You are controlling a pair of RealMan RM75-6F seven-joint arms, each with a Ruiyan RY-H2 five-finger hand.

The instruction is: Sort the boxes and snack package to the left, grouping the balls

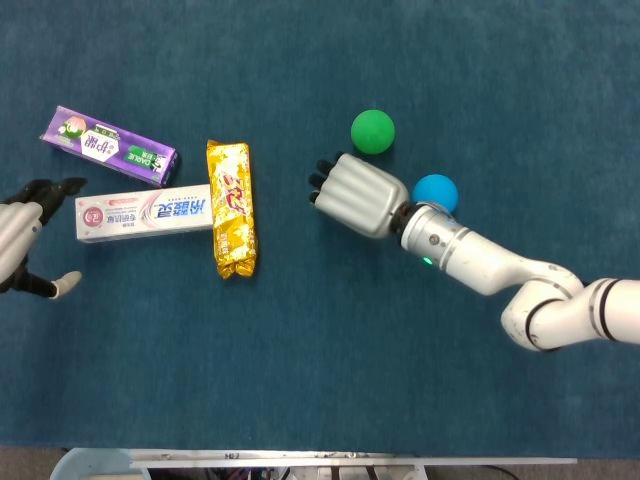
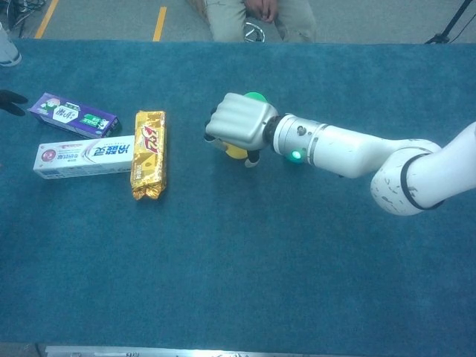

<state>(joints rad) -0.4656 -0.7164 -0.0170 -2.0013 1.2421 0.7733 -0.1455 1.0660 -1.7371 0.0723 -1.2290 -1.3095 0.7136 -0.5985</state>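
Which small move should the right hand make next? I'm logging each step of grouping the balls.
Probably carry the yellow ball toward the green ball and blue ball: the right hand is closed over it, and those two lie just beyond.

We seem to be in a robot lab or test hall. The counter (image 2: 245, 282) is covered in blue felt. Beyond its far edge we see a bare grey floor (image 2: 111, 18) with yellow tape lines (image 2: 159, 22), a seated person (image 2: 253, 15) and a tripod leg (image 2: 451, 26).
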